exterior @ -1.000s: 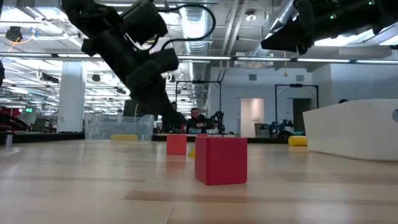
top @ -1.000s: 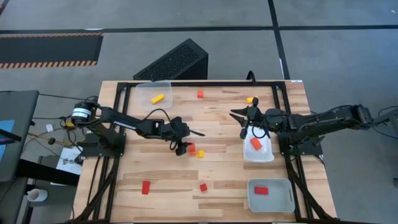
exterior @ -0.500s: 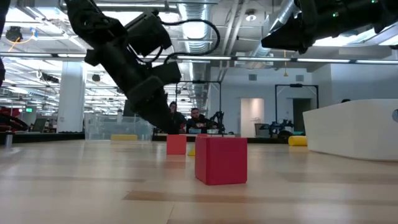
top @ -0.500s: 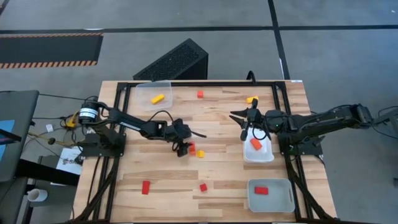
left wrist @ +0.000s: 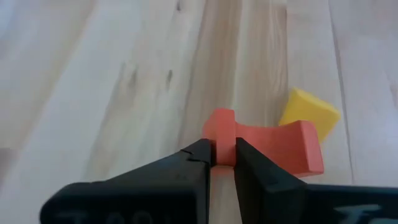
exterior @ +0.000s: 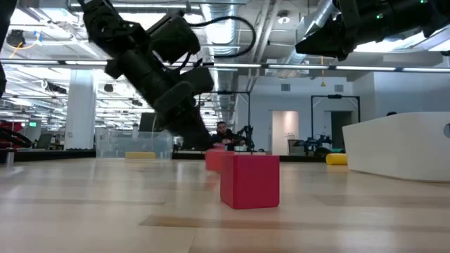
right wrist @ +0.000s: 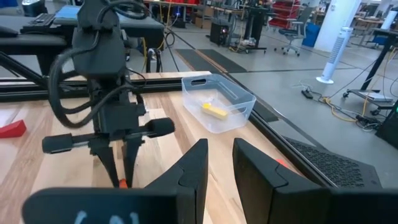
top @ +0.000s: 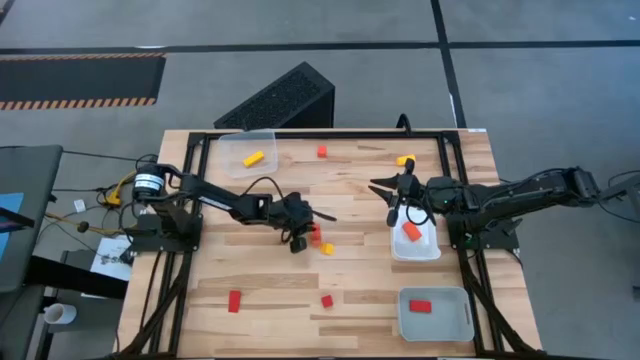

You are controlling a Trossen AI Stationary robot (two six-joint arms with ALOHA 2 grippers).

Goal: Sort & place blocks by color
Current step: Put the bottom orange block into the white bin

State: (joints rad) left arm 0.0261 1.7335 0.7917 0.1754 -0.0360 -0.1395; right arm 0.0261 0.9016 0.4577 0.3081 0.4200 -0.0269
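My left gripper (top: 301, 239) is at the table's middle, shut on a small orange block (left wrist: 261, 146), also visible from above (top: 313, 234). A yellow block (top: 327, 248) lies just beside it. Loose red blocks (top: 234, 300) (top: 326, 300) (top: 321, 151) and a yellow one (top: 403, 160) lie on the wood. My right gripper (right wrist: 221, 163) hovers at the far end of the white tray (top: 428, 252), fingers slightly apart with nothing between them. That tray holds an orange block (top: 411, 231). My left gripper pinches the orange block's left end (left wrist: 224, 132) between its two fingertips. The fingers slant down from the table's left. The block is hollowed between its ends, and the rest of it sticks out past the tips. It looks to rest on the wood.
A clear tray (top: 262, 136) at the far left holds a yellow bar (top: 253, 157). A grey tray (top: 450, 327) at the near right holds a red block (top: 420, 306). A black frame runs along the table's edges. In the low view a red cube (exterior: 249, 181) stands closest.
My left gripper has moved a little toward the table's right edge and down onto the orange block, and has taken hold of it. The block has shifted slightly toward the right with it.
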